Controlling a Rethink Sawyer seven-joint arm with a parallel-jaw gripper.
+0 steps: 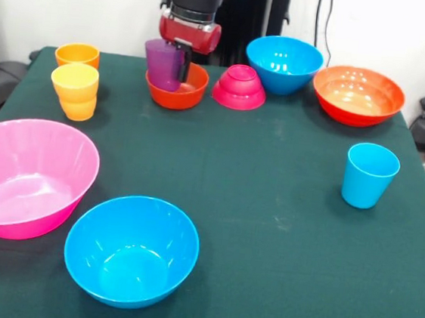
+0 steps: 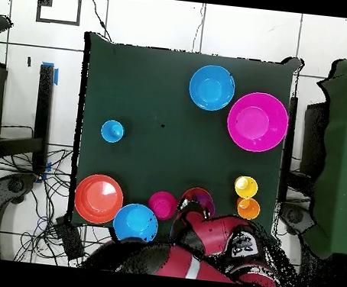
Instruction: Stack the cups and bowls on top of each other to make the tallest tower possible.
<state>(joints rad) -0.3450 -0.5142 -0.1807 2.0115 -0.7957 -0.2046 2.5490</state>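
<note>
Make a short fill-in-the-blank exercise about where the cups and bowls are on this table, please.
1. The gripper holds the translucent purple plastic cup over the small ____ bowl.
2. The small magenta plastic bowl lies ____ down.
3. The light blue plastic cup stands ____, apart from every bowl.
4. The yellow-orange plastic cup sits beside the large ____ bowl.

Missing words: orange-red; upside; upright; pink

The arm [image 1: 194, 5] is glossy red with black bands — a rounded red wrist housing above a dark claw [image 1: 179, 58]; from overhead, a pale stripe crosses it.
</note>
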